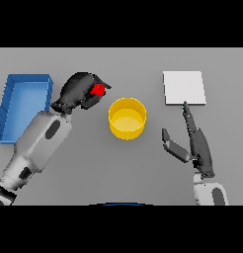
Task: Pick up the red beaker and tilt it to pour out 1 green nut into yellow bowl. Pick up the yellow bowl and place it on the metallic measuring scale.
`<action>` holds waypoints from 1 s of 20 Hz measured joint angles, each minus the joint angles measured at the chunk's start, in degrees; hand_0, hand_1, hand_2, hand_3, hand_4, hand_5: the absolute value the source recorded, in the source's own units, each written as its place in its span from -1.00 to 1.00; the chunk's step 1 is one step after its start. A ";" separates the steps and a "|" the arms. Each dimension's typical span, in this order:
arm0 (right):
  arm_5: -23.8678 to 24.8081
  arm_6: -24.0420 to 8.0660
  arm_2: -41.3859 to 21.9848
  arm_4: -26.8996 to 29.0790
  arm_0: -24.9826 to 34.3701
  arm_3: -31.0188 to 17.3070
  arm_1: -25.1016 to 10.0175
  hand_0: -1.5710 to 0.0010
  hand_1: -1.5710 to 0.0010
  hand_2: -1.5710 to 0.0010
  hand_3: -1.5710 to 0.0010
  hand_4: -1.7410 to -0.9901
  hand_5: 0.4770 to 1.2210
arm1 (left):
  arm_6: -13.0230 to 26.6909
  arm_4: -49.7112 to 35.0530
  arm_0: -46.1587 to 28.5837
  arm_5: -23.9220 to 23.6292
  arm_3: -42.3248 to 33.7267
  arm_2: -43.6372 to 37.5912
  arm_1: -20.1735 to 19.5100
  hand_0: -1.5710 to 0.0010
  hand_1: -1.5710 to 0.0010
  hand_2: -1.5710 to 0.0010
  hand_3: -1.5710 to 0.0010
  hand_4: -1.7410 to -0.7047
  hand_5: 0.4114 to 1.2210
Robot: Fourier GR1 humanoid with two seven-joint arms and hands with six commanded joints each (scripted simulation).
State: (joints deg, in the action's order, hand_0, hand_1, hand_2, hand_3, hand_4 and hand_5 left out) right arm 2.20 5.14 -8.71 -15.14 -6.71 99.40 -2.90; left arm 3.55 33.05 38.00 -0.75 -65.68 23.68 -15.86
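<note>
Red beaker [98, 90] sits wrapped inside the left hand's [80, 92] curled fingers [89, 101] beside the yellow bowl [127, 118].

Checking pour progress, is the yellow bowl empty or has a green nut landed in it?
Empty, apparently: the yellow bowl shows only yellow inside. The left hand grips the red beaker beside it.

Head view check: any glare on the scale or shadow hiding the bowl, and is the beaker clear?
Head view: even light, no glare on the scale; yellow bowl unshadowed, rim crisp; red beaker mostly hidden inside the left hand; right hand clear.
</note>
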 measured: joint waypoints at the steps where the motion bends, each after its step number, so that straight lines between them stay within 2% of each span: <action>1: 0.10 -0.14 0.13 0.11 0.24 -0.21 0.12 1.00 1.00 1.00 1.00 0.26 -0.35 | 0.25 2.36 1.40 0.76 0.61 2.26 -0.58 -1.00 -1.00 -1.00 -1.00 -1.00 0.83; 5: -0.14 0.21 0.08 0.52 0.30 -0.17 0.39 1.00 1.00 1.00 1.00 0.27 -0.35 | 0.24 9.30 8.16 3.79 5.42 8.95 -1.88 -1.00 -1.00 -1.00 -1.00 -1.00 0.93; 7: -0.21 1.11 0.44 0.90 0.11 0.11 0.07 1.00 1.00 1.00 1.00 0.28 -0.39 | -1.27 12.10 11.30 5.89 7.86 12.27 -2.81 -1.00 -1.00 -1.00 -1.00 -0.82 0.96; 8: 0.05 0.57 0.16 0.49 0.04 0.00 0.42 1.00 1.00 1.00 1.00 0.29 -0.41 | -1.85 13.79 13.02 7.02 8.58 14.25 -3.13 -1.00 -1.00 -1.00 -1.00 -0.75 0.96; 11: 0.91 -0.41 -0.16 -0.37 0.19 -0.54 1.22 1.00 1.00 1.00 1.00 0.34 -0.48 | -1.69 17.39 17.72 12.05 11.33 19.59 -2.57 -1.00 -1.00 -1.00 -1.00 -0.87 0.98; 13: 1.17 -0.58 0.07 0.19 0.59 -0.70 1.82 1.00 1.00 1.00 1.00 0.39 -0.52 | -3.98 18.03 19.44 14.35 11.46 22.32 -2.69 -1.00 -1.00 -1.00 -1.00 -0.91 0.99; 20: 2.13 0.85 -0.09 -1.31 -0.10 -1.05 1.56 1.00 1.00 1.00 1.00 0.47 -0.54 | -4.20 23.92 27.57 19.11 16.17 31.85 -1.96 -1.00 -1.00 -1.00 -1.00 -0.98 1.00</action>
State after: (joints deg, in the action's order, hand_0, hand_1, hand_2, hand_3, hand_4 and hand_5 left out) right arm 4.33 5.99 -8.81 -16.45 -6.80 98.35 -1.34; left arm -0.65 56.98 65.57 18.36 -49.51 55.52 -17.82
